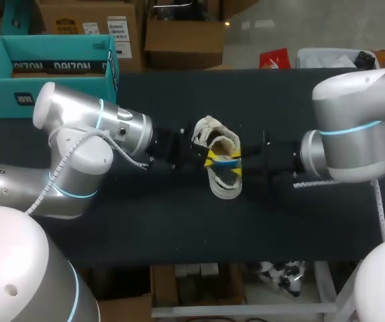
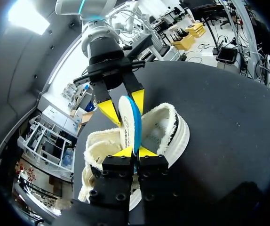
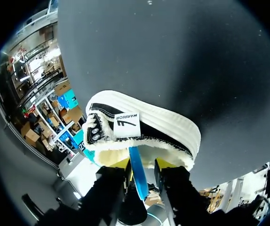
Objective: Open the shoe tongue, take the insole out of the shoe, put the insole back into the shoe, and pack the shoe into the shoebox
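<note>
Black bench (image 1: 179, 221): left hand (image 2: 136, 151) pinches blue-edged white insole (image 2: 127, 134) half-out of cream fleecy shoe (image 2: 170, 127); right hand (image 2: 128, 117) still open around insole; reseating, boxing remain.

In the right wrist view the shoe (image 3: 149, 132) covers the far end of the insole (image 3: 138, 176), but my right end effector (image 3: 143, 165) is in sight, still open around the insole. In the left wrist view my left end effector (image 2: 136, 151) and the upright insole block the shoe's near end. In the head view the insole is only a small blue sliver, and the shoebox (image 1: 58, 95) hides part of its inside behind its near wall.
</note>
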Tool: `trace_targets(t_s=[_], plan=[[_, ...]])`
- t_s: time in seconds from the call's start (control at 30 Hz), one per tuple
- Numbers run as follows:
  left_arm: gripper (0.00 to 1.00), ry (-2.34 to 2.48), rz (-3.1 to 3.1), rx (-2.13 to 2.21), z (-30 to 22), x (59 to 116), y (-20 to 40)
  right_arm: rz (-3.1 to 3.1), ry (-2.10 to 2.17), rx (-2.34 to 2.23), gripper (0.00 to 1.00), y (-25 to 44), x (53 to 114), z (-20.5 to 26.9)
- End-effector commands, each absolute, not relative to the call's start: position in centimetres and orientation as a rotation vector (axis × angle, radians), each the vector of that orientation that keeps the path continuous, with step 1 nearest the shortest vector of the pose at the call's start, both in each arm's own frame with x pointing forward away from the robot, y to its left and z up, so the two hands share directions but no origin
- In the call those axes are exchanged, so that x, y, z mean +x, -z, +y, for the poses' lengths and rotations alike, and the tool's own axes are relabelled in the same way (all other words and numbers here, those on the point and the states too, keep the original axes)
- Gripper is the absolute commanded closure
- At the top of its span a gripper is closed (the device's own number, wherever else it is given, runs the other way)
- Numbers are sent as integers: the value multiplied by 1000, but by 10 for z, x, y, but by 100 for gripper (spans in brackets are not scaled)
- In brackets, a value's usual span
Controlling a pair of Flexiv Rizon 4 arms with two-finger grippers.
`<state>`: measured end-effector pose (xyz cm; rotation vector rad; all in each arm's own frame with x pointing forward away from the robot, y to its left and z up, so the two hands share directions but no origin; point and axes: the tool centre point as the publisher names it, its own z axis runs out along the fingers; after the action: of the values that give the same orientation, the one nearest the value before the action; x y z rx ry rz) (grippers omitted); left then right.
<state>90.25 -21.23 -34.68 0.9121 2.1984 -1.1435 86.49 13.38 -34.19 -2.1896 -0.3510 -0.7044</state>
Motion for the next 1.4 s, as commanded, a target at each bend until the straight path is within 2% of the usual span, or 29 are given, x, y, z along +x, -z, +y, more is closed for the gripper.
trace_targets(t_s=[0.03, 0.1, 0.13, 0.23, 0.27, 0.3, 0.37, 0.4, 0.47, 0.53, 0.6, 1.4], plan=[[100, 1140, 2201, 908, -215, 903, 349, -359, 708, -2166, 78, 346, 869, 134], [100, 1139, 2202, 907, -215, 902, 349, -364, 708, -2165, 96, 346, 870, 137], [100, 1139, 2202, 906, -215, 901, 348, -367, 708, -2165, 100, 346, 870, 137], [100, 1141, 2210, 899, -216, 899, 345, -371, 711, -2164, 100, 347, 870, 138], [88, 1154, 2205, 899, -216, 897, 344, -371, 712, -2165, 100, 347, 870, 138], [67, 1162, 2204, 900, -215, 895, 342, -370, 713, -2164, 100, 347, 870, 138], [58, 1176, 2187, 905, -215, 891, 339, -368, 716, -2164, 100, 348, 869, 138], [57, 1178, 2181, 907, -216, 890, 337, -366, 718, -2165, 100, 348, 869, 138], [59, 1181, 2170, 915, -218, 888, 335, -364, 721, -2167, 100, 348, 869, 138], [70, 1179, 2162, 926, -220, 886, 334, -362, 722, -2168, 100, 348, 868, 138], [100, 1167, 2158, 944, -222, 884, 334, -361, 723, -2170, 100, 348, 868, 139], [100, 1209, 2228, 896, -218, 908, 355, -360, 687, -2240, 100, 361, 895, 158]])
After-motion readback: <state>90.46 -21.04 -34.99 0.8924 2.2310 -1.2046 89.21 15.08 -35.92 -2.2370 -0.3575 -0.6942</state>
